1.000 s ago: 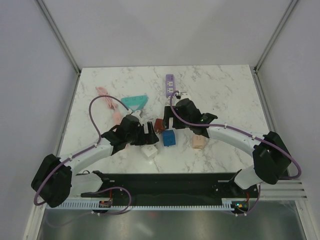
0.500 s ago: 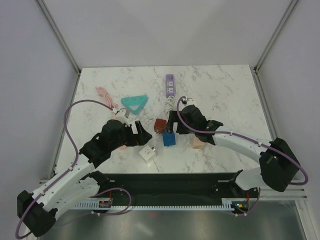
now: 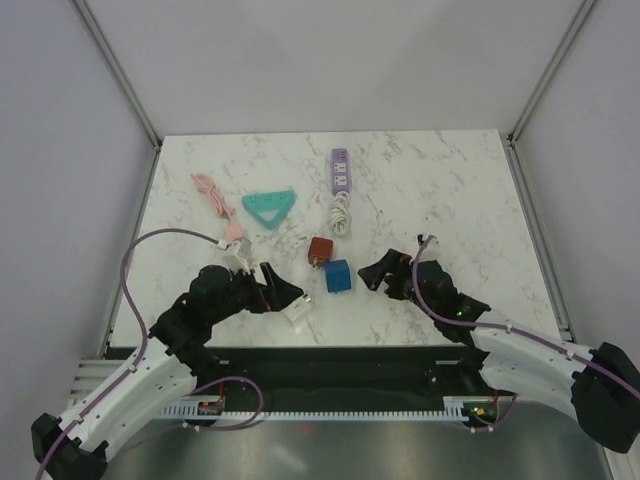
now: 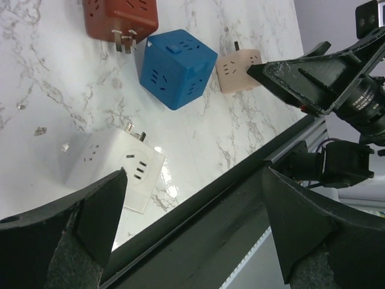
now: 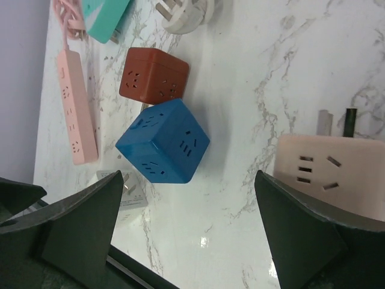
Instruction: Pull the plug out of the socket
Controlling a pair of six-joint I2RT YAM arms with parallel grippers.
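Observation:
The socket (image 3: 341, 170) is a lilac power strip at the back centre of the table, its white cord (image 3: 342, 213) coiled just in front of it. The plug (image 5: 331, 174), a beige cube, lies on the marble with its prongs free, far from the strip. It also shows in the left wrist view as the beige plug (image 4: 239, 70). My right gripper (image 3: 383, 278) hangs open over that spot and hides the plug from above; the right gripper (image 5: 187, 180) holds nothing. My left gripper (image 3: 283, 290) is open near the front edge, and the left gripper (image 4: 194, 180) is empty.
A blue cube (image 3: 338, 275), a red-brown cube (image 3: 320, 249) and a white cube (image 3: 296, 308) lie mid-table between the arms. A teal triangular strip (image 3: 269, 207) and a pink strip (image 3: 215, 205) sit back left. A black rail (image 3: 330, 365) runs along the near edge.
Both arms have drawn back toward the near edge. The right gripper left the strip's cord area and now sits over the beige plug. The left gripper moved back beside the white cube.

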